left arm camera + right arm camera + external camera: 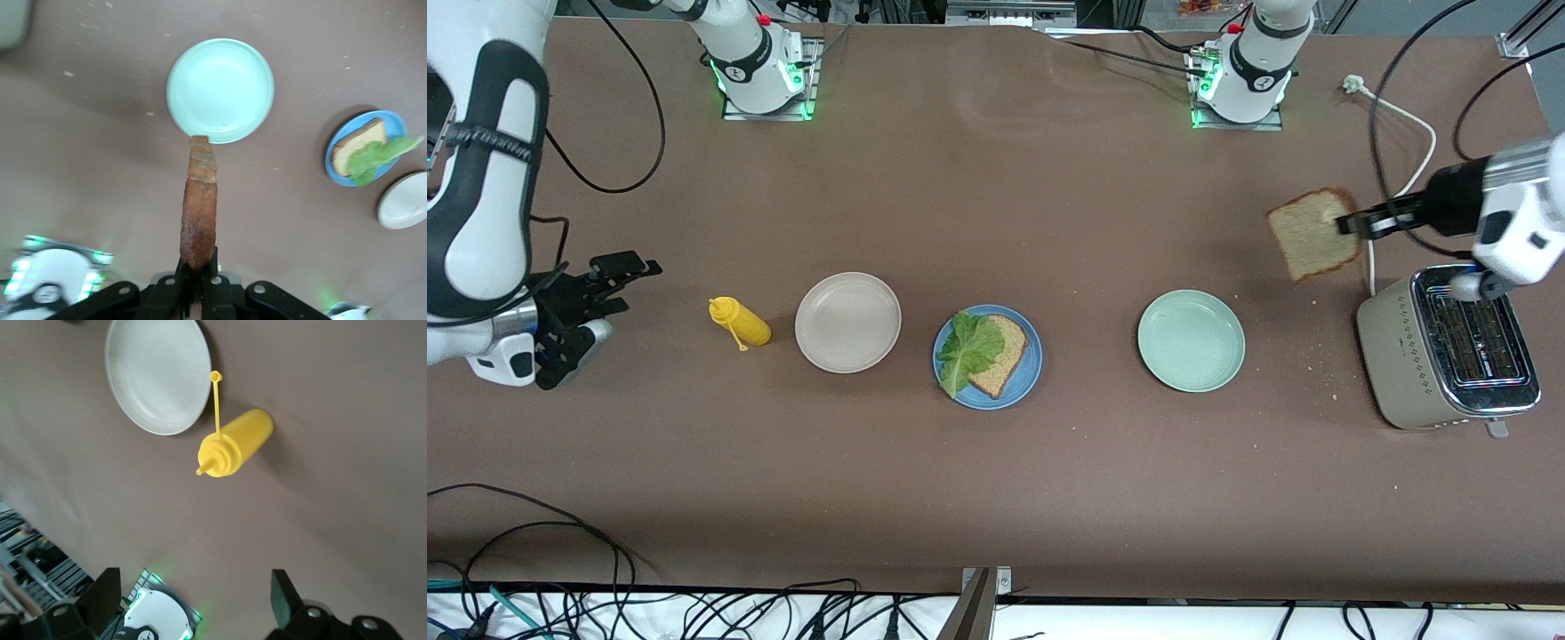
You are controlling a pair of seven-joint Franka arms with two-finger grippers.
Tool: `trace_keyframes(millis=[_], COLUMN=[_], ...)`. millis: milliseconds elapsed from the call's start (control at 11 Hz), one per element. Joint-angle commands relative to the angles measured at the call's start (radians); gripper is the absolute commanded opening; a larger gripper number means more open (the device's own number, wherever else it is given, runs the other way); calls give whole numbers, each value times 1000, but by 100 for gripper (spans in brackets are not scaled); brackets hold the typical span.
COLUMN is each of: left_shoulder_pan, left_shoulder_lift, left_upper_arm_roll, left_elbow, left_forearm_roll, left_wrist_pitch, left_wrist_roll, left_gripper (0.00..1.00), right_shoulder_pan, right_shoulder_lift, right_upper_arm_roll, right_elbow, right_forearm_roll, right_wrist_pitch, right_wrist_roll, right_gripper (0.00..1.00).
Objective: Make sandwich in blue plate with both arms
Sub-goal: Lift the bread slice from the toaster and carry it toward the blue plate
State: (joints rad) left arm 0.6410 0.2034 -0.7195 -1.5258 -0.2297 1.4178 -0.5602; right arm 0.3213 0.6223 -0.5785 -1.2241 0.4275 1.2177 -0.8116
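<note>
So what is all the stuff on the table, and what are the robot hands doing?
Blue plate: one, blue, mid-table.
Bread slice: one, brown, on the blue plate.
Lettuce: one leaf, green, on that slice.
Green plate: one, pale green, toward the left arm's end.
Beige plate: one, beige, toward the right arm's end.
Bottle: one, yellow, lying beside the beige plate.
Toaster: one, beige.
Toast: one, brown, held in the air.
Left gripper: shut on the toast.
Right gripper: open, waiting.

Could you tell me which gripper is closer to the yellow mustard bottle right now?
The right gripper: it waits open at the right arm's end of the table, beside the mustard bottle. The left gripper holds a toast slice in the air by the toaster.
</note>
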Motion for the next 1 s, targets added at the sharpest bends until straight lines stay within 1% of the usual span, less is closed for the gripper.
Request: trace_keyframes(millis=[0,91,183,274,365,457,548,639,731,822,913], left_shoulder_pan=[13,9,-10,-64,-125,-179,-223,-271,-312,-346,-375], left_shoulder_lift=[-19,-15,-6,17,60,97,125,151,159,162,200], left_upper_arm_roll=[-137,-199,-242,-254,-255,-251,-250,-247,-245,-244,-242], left_elbow=[-143,-189,-242,-267,-271,-271,-280,-303,-342,-393,-421], left_forearm_roll=[-97,-99,-100,-100,-99,-94,-94,-89,-85,-85,-79], left_wrist_pitch=[255,377,518,637,730,816,896,1006,1127,1249,1355], left_wrist_roll=[-226,-301,-376,-441,-496,-539,-565,-587,-593,-584,-574], left_gripper=[0,0,0,0,0,0,0,0,0,0,0], right_shoulder_pan=[84,84,87,107,105,67,-30,-165,-235,-244,-260], right_shoulder_lift=[-85,-104,-131,-154,-220,-299,-358,-428,-516,-638,-724], right_upper_arm_roll=[-12,-11,-9,0,31,130,275,463,536,545,545], right_elbow=[21,20,20,9,-65,-151,-214,-285,-398,-586,-721], right_forearm_roll=[-183,-184,-194,-210,-237,-290,-343,-413,-417,-415,-417], right_wrist_pitch=[14,34,86,117,188,236,284,308,368,548,688], right_wrist_roll=[181,225,282,334,414,513,625,754,846,854,842], right_gripper=[100,100,100,100,100,100,100,100,100,97,100])
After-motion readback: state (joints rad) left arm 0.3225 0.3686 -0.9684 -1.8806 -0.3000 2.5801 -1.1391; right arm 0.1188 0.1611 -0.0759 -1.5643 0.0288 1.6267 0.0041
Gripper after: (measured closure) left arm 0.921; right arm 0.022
